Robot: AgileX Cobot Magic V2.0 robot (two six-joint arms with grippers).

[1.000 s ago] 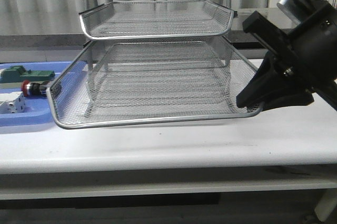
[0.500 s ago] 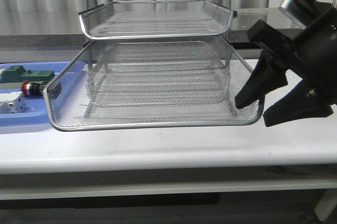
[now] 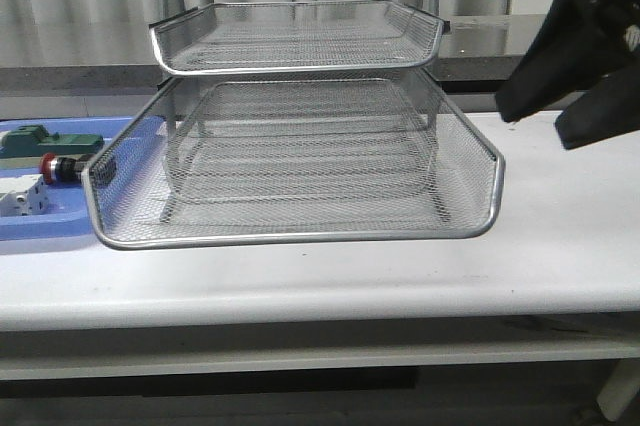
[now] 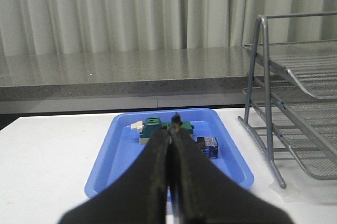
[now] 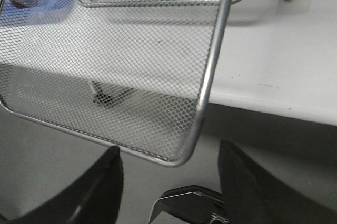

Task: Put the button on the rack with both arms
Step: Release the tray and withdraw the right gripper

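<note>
The button (image 3: 62, 166), red-headed, lies in the blue tray (image 3: 60, 221) at the far left of the front view. Its black and blue rear (image 4: 207, 146) shows in the left wrist view just beyond my left gripper (image 4: 175, 126), which is shut with nothing held and hovers short of that tray. The silver wire rack (image 3: 300, 146) stands mid-table with its bottom tier drawn forward. My right gripper (image 3: 540, 126) is open, raised above and right of that tier's front right corner (image 5: 202, 103), clear of the wire. The left arm is out of the front view.
In the blue tray (image 4: 121, 150), a green block (image 4: 158, 128) sits behind the button and a white block (image 3: 22, 196) in front of it. The rack's legs (image 4: 263, 103) stand right of the tray. The table's front edge (image 3: 320, 301) runs below the rack.
My right gripper opened and let go of the bottom tier's front right corner, then rose up and to the right. The tier had shifted slightly left beforehand and now stays still.
</note>
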